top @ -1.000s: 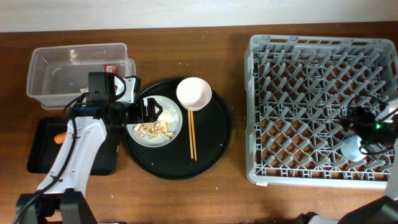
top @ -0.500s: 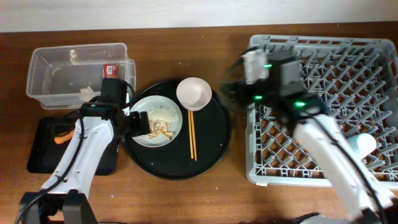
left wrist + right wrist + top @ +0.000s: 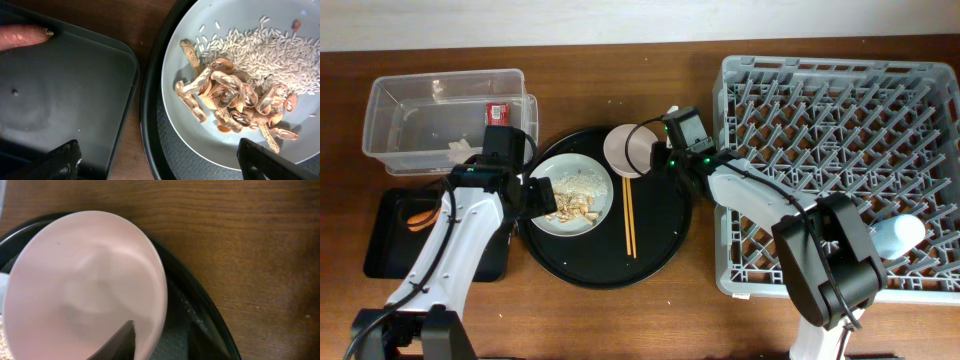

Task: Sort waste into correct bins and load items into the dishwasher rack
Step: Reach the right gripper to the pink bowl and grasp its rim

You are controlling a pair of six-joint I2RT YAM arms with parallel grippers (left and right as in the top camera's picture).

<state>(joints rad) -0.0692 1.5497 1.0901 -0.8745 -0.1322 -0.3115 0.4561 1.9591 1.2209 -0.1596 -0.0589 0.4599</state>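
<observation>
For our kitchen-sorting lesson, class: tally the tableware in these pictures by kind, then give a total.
Plate: 1
Bowl: 1
Cup: 1
Pair of chopsticks: 1
Total: 4

**Work surface, carrier tray and backdrop.**
A brown wooden table point(image 3: 620, 320) with visible grain fills nearly the whole overhead view. A pale strip of wall point(image 3: 620, 15) borders the table along its far edge. A large round black tray point(image 3: 660, 232) lies flat on the table, left of centre. Its rim is raised, smooth and glossy. In both wrist views the tray floor inside the rim shows a fine, dark, grainy texture, and the wood grain runs right up to the rim's outer edge.
</observation>
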